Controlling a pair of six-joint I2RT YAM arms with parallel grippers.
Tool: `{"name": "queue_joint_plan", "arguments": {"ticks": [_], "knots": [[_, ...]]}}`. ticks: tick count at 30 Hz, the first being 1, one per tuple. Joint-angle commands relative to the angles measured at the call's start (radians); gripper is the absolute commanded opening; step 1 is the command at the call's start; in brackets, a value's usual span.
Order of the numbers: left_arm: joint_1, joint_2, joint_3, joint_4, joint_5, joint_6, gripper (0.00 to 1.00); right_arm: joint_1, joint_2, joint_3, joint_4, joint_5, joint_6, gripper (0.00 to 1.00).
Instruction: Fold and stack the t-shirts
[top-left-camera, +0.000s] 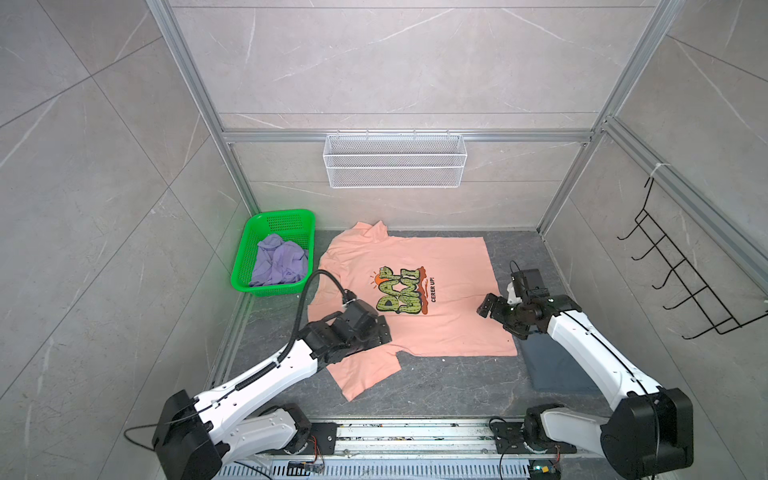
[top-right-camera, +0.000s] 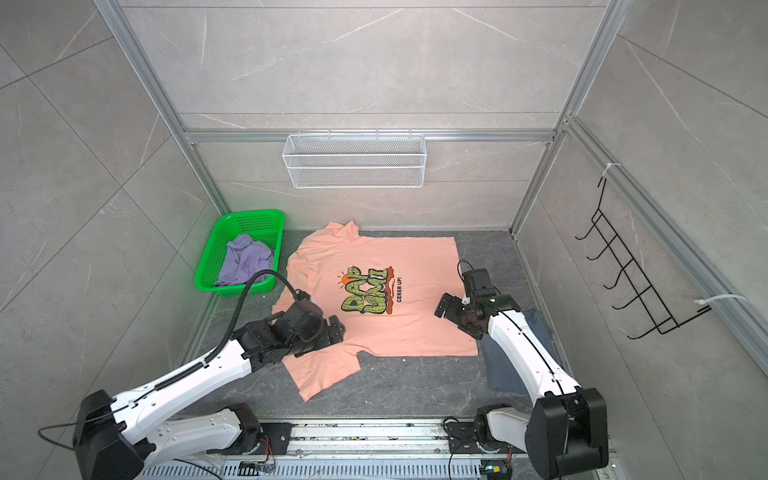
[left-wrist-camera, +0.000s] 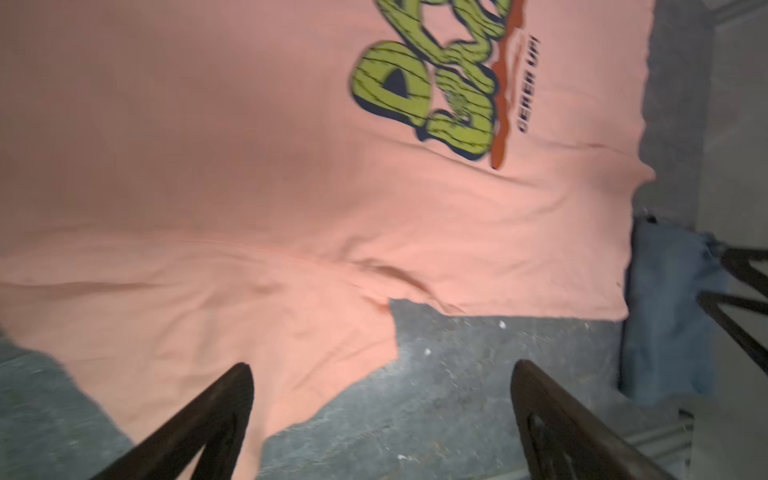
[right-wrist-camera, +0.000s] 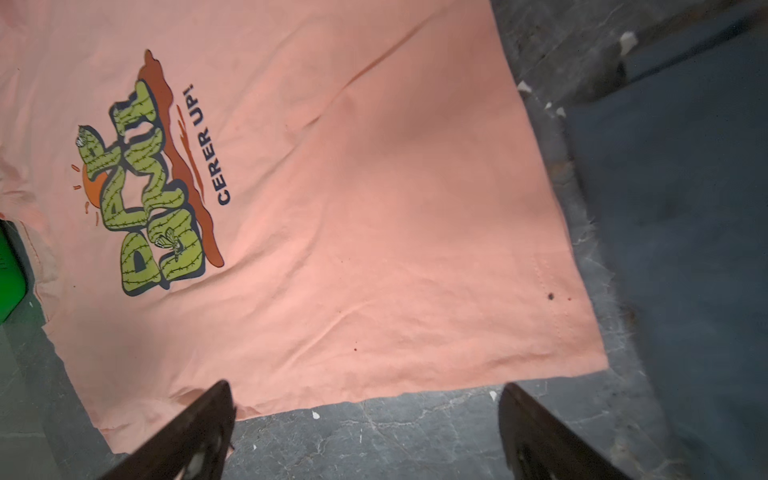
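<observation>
A large peach-pink t-shirt (top-left-camera: 440, 266) (top-right-camera: 415, 257) lies spread flat, print up, on the dark table in both top views. My left gripper (top-left-camera: 380, 328) (top-right-camera: 334, 330) (left-wrist-camera: 382, 365) is open above its near left sleeve, holding nothing. My right gripper (top-left-camera: 496, 300) (top-right-camera: 455, 301) (right-wrist-camera: 365, 386) is open and empty over the shirt's right hem edge. A lavender t-shirt (top-left-camera: 278, 262) (top-right-camera: 245, 259) lies crumpled in the green basket. A slate blue-grey t-shirt (top-left-camera: 552, 370) (top-right-camera: 505, 365) (right-wrist-camera: 685, 187) lies folded at the near right, partly under my right arm.
The green perforated basket (top-left-camera: 270, 220) stands at the back left of the table. A white wire basket (top-left-camera: 395, 160) hangs on the back wall. A black hook rack (top-left-camera: 681, 282) hangs on the right wall. Aluminium frame posts edge the table.
</observation>
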Motion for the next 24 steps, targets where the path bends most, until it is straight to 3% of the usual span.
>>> {"name": "queue_joint_plan", "arguments": {"ticks": [1, 7, 15, 19, 24], "knots": [[0.126, -0.032, -0.074, 0.000, -0.002, 0.018, 1.00, -0.003, 0.048, -0.057, 0.095, -0.031, 0.065, 0.99], [0.335, 0.063, -0.129, 0.205, 0.121, 0.038, 0.99, -0.003, 0.113, -0.125, 0.200, -0.042, 0.103, 0.99], [0.411, 0.228, -0.147, 0.172, 0.169, 0.030, 1.00, -0.003, 0.155, -0.199, 0.243, -0.002, 0.139, 0.99], [0.433, 0.178, -0.281, 0.163, 0.189, -0.012, 1.00, -0.005, 0.133, -0.234, 0.208, 0.023, 0.149, 1.00], [0.435, 0.007, -0.405, 0.050, 0.166, -0.068, 1.00, -0.009, 0.089, -0.293, 0.164, 0.014, 0.187, 0.99]]}}
